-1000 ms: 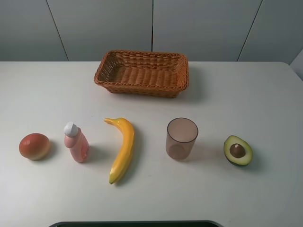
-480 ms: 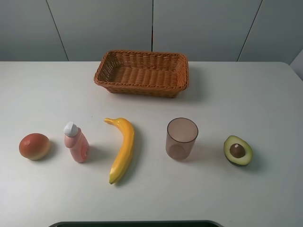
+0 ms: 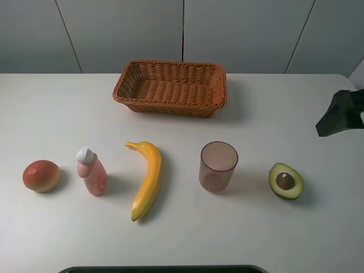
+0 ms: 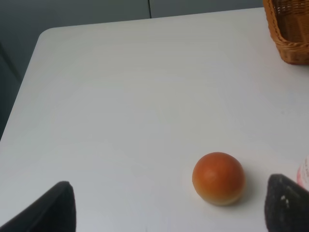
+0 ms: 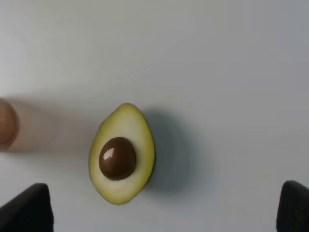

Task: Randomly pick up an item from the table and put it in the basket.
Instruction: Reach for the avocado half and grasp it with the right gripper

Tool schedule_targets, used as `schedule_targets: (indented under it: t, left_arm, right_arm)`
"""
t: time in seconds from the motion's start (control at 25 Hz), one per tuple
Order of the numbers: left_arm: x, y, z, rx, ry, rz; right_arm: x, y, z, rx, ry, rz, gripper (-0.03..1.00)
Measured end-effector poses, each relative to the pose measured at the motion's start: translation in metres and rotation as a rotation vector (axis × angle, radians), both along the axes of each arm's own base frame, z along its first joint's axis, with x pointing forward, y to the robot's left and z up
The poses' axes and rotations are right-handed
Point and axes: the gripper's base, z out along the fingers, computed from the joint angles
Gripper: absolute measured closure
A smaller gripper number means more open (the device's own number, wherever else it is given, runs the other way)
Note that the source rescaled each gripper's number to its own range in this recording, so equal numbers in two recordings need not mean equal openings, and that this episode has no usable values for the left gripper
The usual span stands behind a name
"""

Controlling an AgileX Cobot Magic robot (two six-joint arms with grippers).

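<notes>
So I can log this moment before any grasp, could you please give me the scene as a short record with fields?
basket: at the far side of the table, nothing inside
front row, left to right: round fruit, pink bottle, banana, cup, avocado half
avocado half: flesh up, on the table, untouched
left gripper: open, empty, facing the round fruit
right gripper: open, empty, facing the avocado half

no readable txt, no labels, no nos.
</notes>
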Motion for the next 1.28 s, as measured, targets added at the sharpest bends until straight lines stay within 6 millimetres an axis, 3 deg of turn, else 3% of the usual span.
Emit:
schedule_targets:
  t: [0.28,0.64,1.28]
  left_arm:
    - [0.000,0.000,0.000,0.000,0.000,0.000]
    - [0.000,0.000,0.000,0.000,0.000,0.000]
    - [0.000,0.000,0.000,0.000,0.000,0.000]
  right_arm:
    - [0.023,0.025,-0.042,-0.004,0.139,0.052,-0.03]
    - [0.008,0.038,-0.106,0.002,0.220,0.027,-0.03]
    - [0.015,0.046,-0.144,-0.019,0.277,0.039,-0.03]
